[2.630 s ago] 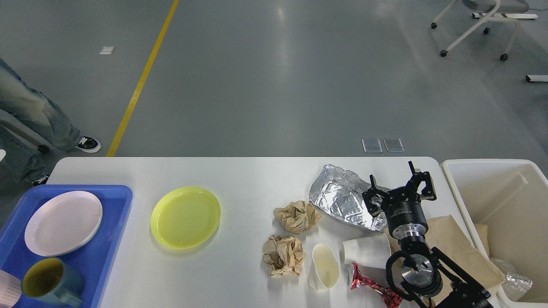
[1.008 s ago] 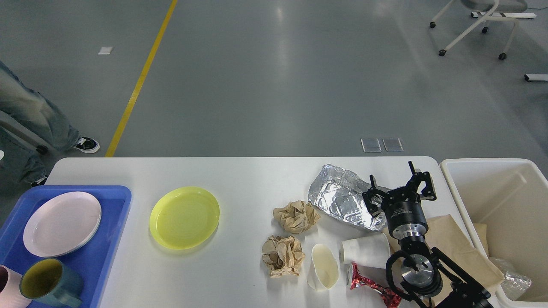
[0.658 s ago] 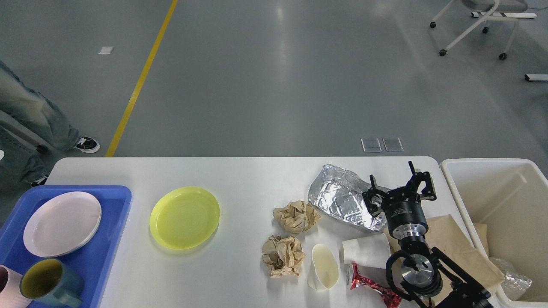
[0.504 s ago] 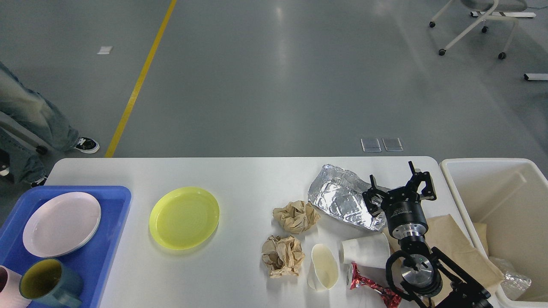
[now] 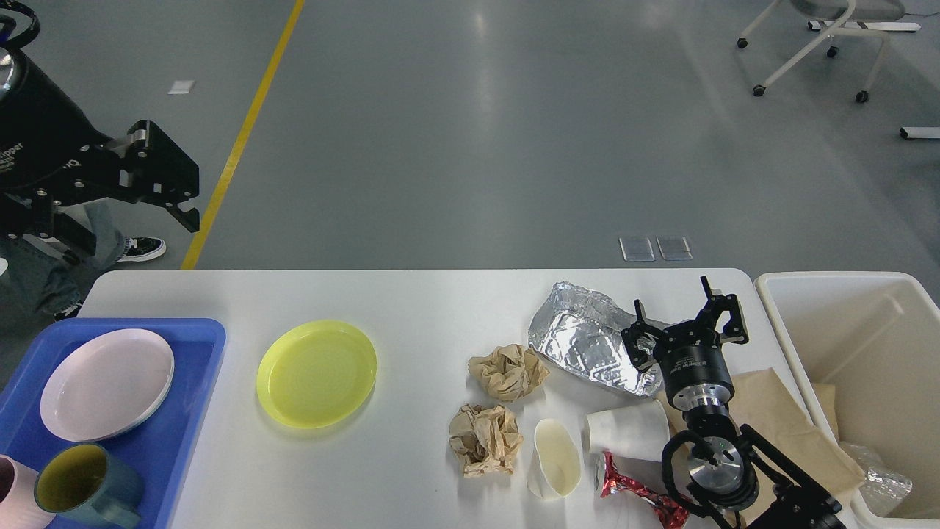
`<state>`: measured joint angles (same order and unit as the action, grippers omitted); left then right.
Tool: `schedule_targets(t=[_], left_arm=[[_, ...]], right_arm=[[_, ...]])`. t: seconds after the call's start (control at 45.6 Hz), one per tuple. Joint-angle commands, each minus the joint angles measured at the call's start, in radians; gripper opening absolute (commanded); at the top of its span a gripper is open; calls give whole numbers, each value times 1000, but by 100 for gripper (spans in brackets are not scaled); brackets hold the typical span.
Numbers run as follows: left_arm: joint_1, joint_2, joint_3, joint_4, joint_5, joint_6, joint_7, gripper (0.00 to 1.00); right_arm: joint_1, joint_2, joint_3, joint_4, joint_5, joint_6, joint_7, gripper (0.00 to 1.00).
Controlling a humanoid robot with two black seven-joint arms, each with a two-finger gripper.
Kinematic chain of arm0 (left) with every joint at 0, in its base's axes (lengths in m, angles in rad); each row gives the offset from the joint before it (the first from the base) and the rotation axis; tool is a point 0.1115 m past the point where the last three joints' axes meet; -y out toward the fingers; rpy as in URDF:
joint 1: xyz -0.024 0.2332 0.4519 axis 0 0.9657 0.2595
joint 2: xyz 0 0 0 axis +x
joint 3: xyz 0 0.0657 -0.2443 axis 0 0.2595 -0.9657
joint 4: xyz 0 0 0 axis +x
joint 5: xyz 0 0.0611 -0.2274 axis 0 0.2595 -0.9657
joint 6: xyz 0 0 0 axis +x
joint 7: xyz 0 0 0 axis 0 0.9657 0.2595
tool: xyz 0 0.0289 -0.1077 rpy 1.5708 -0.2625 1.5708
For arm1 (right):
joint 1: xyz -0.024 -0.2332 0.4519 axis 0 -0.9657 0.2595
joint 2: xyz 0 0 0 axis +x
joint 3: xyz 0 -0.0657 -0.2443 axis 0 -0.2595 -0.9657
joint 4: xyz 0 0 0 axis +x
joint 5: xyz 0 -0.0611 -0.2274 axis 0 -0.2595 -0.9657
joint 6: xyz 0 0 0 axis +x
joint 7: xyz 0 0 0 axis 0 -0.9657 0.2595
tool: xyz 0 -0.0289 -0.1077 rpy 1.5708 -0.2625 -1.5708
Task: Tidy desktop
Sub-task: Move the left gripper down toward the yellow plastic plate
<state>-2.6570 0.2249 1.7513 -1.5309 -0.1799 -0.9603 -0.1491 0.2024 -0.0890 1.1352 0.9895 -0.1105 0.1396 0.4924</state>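
Observation:
The white desktop (image 5: 426, 301) carries litter on its right half: a crushed foil tray (image 5: 584, 342), two crumpled brown paper balls (image 5: 509, 371) (image 5: 486, 438), two tipped white paper cups (image 5: 556, 457) (image 5: 628, 430), a red wrapper (image 5: 635, 494) and a flat brown paper sheet (image 5: 782, 426). A yellow plate (image 5: 316, 373) lies left of centre. My right gripper (image 5: 687, 319) is open and empty, over the foil tray's right end. My left gripper (image 5: 139, 231) is raised at the upper left, above the table's far left corner, open and empty.
A blue tray (image 5: 192, 433) at the left holds a pink plate (image 5: 106, 382), a teal mug (image 5: 88, 485) and a pink cup (image 5: 13, 501). A beige bin (image 5: 778, 308) with some litter stands off the right end. A person's legs (image 5: 110, 235) are beyond the far left corner.
My left arm has come into view at the upper left, with its gripper open. The right arm and the things on the table have not moved.

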Motion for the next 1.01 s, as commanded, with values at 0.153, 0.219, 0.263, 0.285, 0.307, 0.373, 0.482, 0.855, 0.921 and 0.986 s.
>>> schedule_targets(t=[0.153,0.219,0.263,0.285,0.307,0.373,0.482,0.855,0.921,0.986], left_arm=[[-150,-110,-73,-155,-101,0,54,96],[-164,-143,-78,-175,-118,0,54,96],[-170,-157,-87,-184,-130,0,54,96],[-173,-162,-93,-184,-133,0,52,96],[-175,-165,-98,-184,-135,0,52,96],[-175,-159,-105,-183,-132,0,48,96],[-167,-159,-105,-172,-128,0,45,96],[55,-151,-87,-80,-139,6,42,96],[147,-159,-114,-52,-147,61,46,95],[225,-160,-131,-38,-177,129,49,94]], right_arm=[[0,0,0,-2,0,0,0,100],[0,0,0,-2,0,0,0,100],[0,0,0,-2,0,0,0,100],[0,0,0,-2,0,0,0,100],[0,0,0,-2,0,0,-1,100],[0,0,0,-2,0,0,0,100],[0,0,0,-2,0,0,0,100],[0,0,0,0,0,0,0,100],[0,0,0,0,0,0,0,100],[0,0,0,0,0,0,0,100]])
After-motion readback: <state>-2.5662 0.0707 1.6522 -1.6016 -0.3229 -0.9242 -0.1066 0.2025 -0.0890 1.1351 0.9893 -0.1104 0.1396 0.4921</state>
